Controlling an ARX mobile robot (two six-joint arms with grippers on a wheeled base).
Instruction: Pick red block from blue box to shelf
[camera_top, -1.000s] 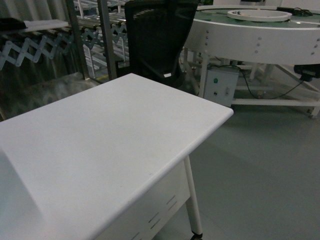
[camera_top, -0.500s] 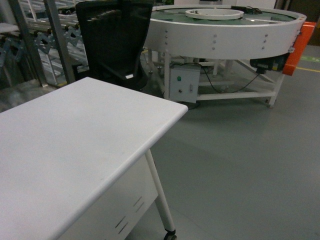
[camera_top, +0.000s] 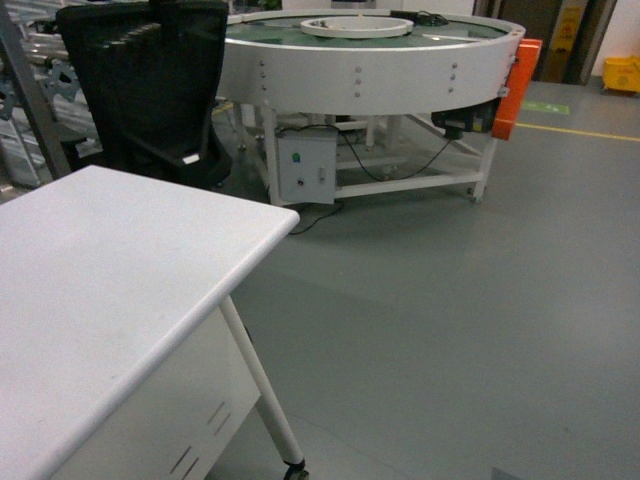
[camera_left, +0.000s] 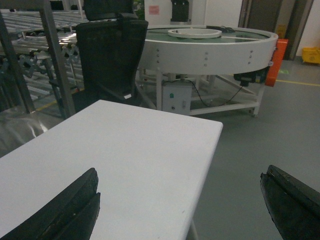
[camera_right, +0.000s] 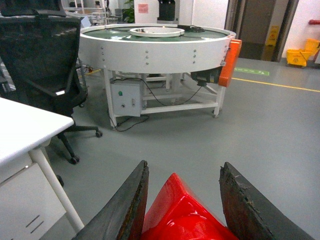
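In the right wrist view, my right gripper (camera_right: 184, 165) is shut on the glossy red block (camera_right: 182, 212). The block sits tilted between the two dark fingers, one corner pointing up, above the grey floor. My left gripper (camera_left: 181, 175) is open with nothing between its fingers and hangs over the white table (camera_left: 135, 145) near its right edge. A steel-framed roller conveyor stands behind the table at the left; only a part of it shows in the head view. The blue box is out of view. Neither gripper shows in the head view.
A black mesh office chair (camera_top: 150, 90) stands behind the white table (camera_top: 110, 270). A round white conveyor (camera_top: 370, 60) with an orange end guard (camera_top: 520, 85) and a grey control box (camera_top: 305, 165) fills the back. Grey floor (camera_top: 470, 320) lies to the right.
The head view has swung to the right. The table has slid to the left of the frame, and the round conveyor and open floor now fill more of it.
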